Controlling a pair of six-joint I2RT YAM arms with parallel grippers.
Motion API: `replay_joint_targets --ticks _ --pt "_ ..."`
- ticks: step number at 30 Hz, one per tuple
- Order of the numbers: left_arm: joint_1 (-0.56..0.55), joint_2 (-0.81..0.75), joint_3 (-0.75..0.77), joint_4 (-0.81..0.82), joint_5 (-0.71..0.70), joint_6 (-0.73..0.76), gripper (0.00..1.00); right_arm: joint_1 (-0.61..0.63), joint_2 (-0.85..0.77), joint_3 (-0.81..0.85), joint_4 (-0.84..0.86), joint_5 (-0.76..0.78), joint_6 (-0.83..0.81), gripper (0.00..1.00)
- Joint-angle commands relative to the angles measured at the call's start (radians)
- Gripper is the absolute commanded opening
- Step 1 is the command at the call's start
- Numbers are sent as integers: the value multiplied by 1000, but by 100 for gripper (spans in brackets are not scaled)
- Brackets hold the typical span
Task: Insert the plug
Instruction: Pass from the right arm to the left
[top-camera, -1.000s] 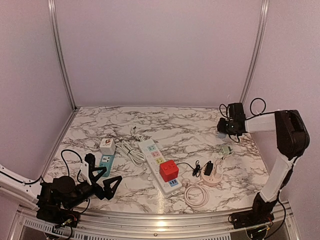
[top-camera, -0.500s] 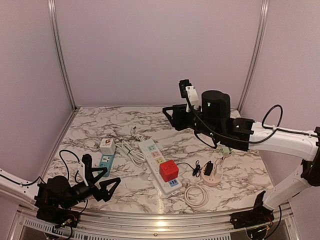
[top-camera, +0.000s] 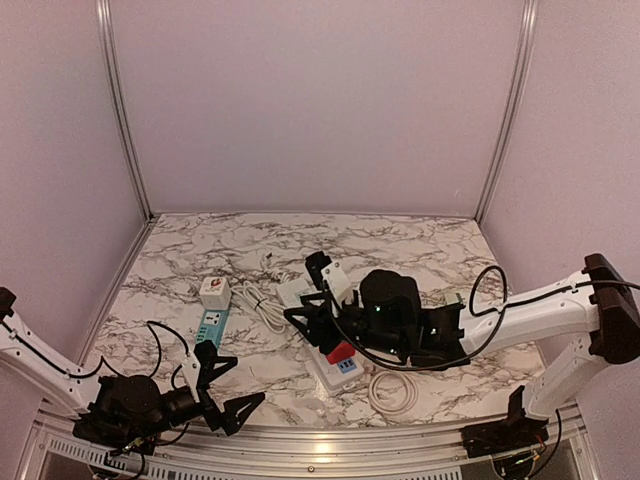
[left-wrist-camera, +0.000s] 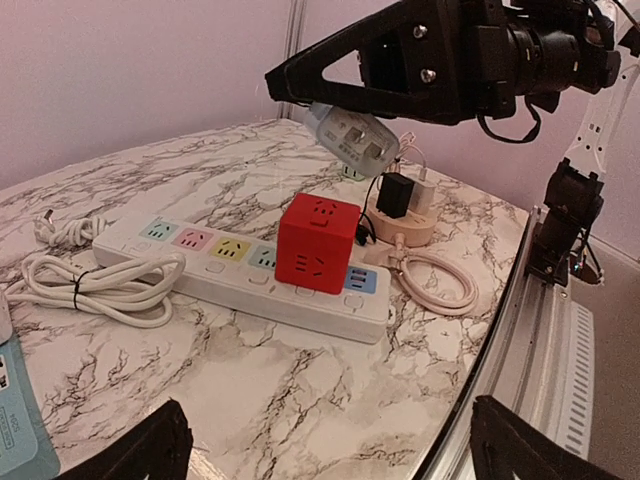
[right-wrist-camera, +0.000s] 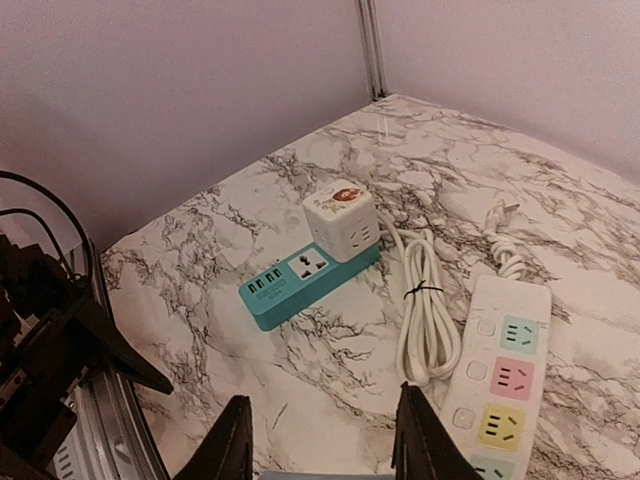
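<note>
From above, the right claw hangs over the strip, its arm stretched right across the tabletop and covering most of the red cube. The left claw sits low at the near edge, jaws spread wide, nothing in them. A white cube and a teal strip lie right against each other on the left, with a bundled cord between them and the strip. A cream cable coil lies near right. Over to the left wrist, and there's the plug: pale grey, pinched in the right claw, up in the air above the red cube and clear of the strip. The red cube is seated on the strip near its blue end. A black charger stands in a round cream base behind it. Right wrist now: two fingers set narrow, with a sliver of the plug between them at the bottom edge. Beyond them lie the strip's coloured sockets, the cord, the white cube and the teal strip.
</note>
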Motion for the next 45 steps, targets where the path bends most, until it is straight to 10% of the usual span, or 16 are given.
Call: replay_joint_targets --ticks 1,15,29,45 --pt "-47 169 96 173 -98 53 99 58 69 -18 232 -46 18 0" --pt "-52 426 148 546 -181 149 99 163 126 -85 447 -10 18 0" --pt "-11 480 222 582 -48 126 99 222 85 -127 506 44 -27 0" --pt "36 470 219 590 -46 106 73 266 75 -136 535 42 -47 0"
